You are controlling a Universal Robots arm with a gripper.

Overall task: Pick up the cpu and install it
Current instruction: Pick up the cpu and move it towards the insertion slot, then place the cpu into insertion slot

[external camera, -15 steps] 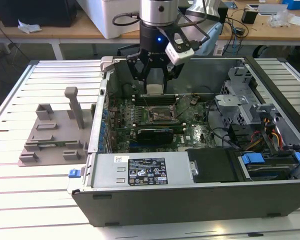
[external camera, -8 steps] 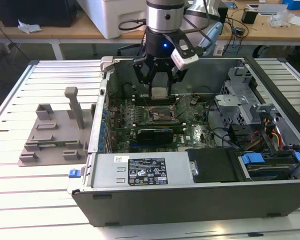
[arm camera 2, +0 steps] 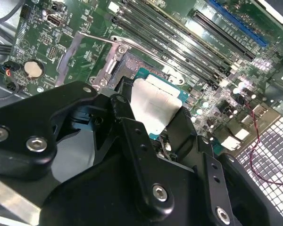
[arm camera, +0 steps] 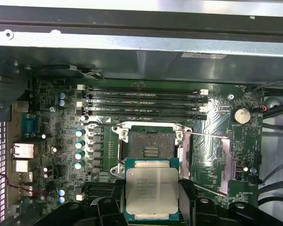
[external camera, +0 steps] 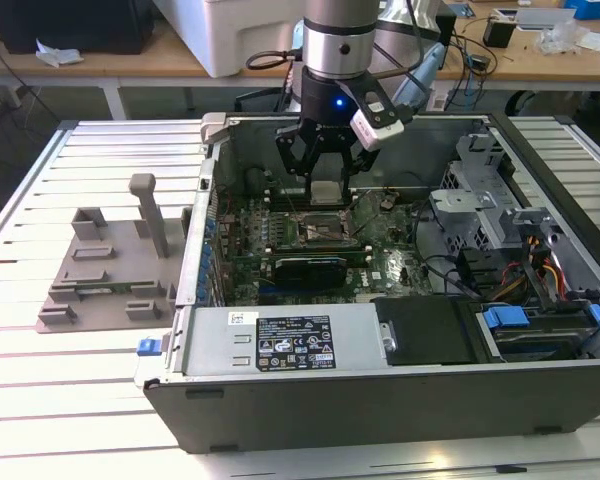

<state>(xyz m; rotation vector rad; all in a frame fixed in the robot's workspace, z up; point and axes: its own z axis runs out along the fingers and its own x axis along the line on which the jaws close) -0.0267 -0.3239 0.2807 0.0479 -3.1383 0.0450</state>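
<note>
The cpu (external camera: 323, 192) is a small square chip with a silver-grey top, held flat between my black fingers (arm camera: 114, 200). My gripper (external camera: 323, 186) is shut on it inside the open computer case, a little above the motherboard. In the first wrist view the cpu (arm camera: 152, 188) sits beside the open socket (arm camera: 150, 143), overlapping its near edge. The socket's retention plate (arm camera: 226, 165) is swung open to one side. In the second wrist view the cpu (arm camera 2: 155, 103) hangs over the socket frame (arm camera 2: 125, 61), with a finger (arm camera 2: 184, 129) on each side.
Memory slots (arm camera: 141, 101) run beside the socket. A black graphics card (external camera: 305, 265) lies in front of it, and the power supply (external camera: 280, 340) fills the case's near side. A grey fixture block (external camera: 110, 270) stands on the table at the exterior view's left.
</note>
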